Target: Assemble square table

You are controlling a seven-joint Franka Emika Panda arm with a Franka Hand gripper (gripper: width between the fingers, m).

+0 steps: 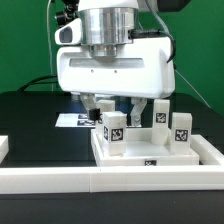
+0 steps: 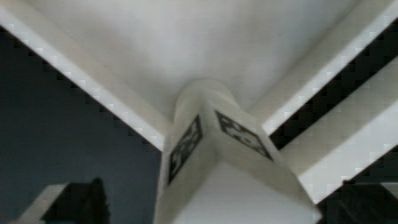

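Green cloth hangs behind the rig, and below it a black table [image 1: 30, 125] spreads out under the arm. Along the near edge runs a long white rail [image 1: 110, 181], cut off at both sides of the exterior view. Just behind that rail sits the square table top [image 1: 150, 151], white and recessed, with a small black-and-white tag showing on its front edge. Four leg pegs stand upright on it: two near the exterior view's left [image 1: 114, 130], one at the middle back [image 1: 160, 115] and one toward the exterior view's right [image 1: 181, 129], each with a printed tag on its face.

The gripper [image 1: 113, 103] hangs low over the top, its bulky white body blocking most of what lies behind — though the back edge of the top can be seen between the pegs. Its dark fingers [image 1: 97, 103] stand apart on either side of a left peg's upper end, released, not pinching it. A flat sheet of printed tags, the marker board [image 1: 74, 120], peeks out on the black surface beyond, largely hidden by the gripper.

From the wrist view the peg [image 2: 217, 150] fills the middle, very close and blurred, its tags only smeared dark patches. Dark fingertips [image 2: 80, 204] show at the corners, clear of the peg. Pale edges of the top [image 2: 214, 45] cross behind — soft and hard to read.
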